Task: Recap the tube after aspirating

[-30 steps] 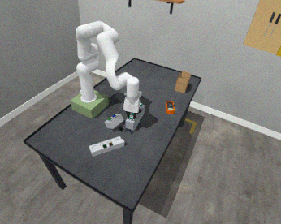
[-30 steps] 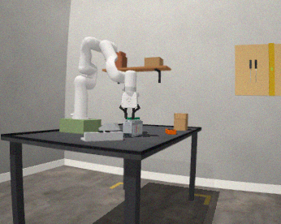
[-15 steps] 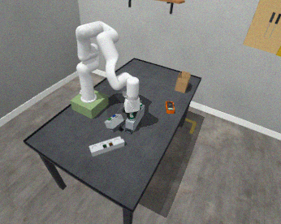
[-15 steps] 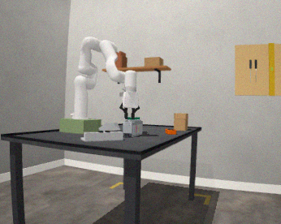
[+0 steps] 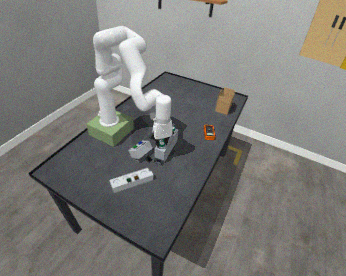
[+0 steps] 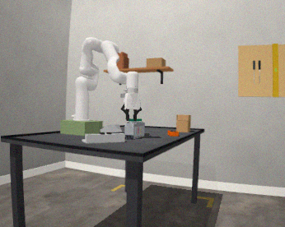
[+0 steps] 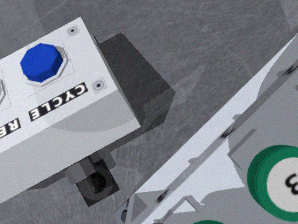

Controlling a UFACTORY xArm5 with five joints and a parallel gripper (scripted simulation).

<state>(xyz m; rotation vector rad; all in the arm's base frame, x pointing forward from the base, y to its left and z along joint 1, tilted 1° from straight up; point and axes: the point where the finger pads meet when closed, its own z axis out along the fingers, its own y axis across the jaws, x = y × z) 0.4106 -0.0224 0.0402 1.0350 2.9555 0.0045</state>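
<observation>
The white arm rises from its green base block (image 5: 100, 134), climbs to a high shoulder, folds over at the top and drops through a bent elbow to a wrist that points straight down. The gripper (image 6: 131, 118) hangs vertical just above the decapping station (image 6: 135, 130), on the side of the base block nearer the table's middle. Its dark fingers (image 6: 126, 111) splay downward, partly apart, about halfway through their travel, with a green tube cap between them.
</observation>
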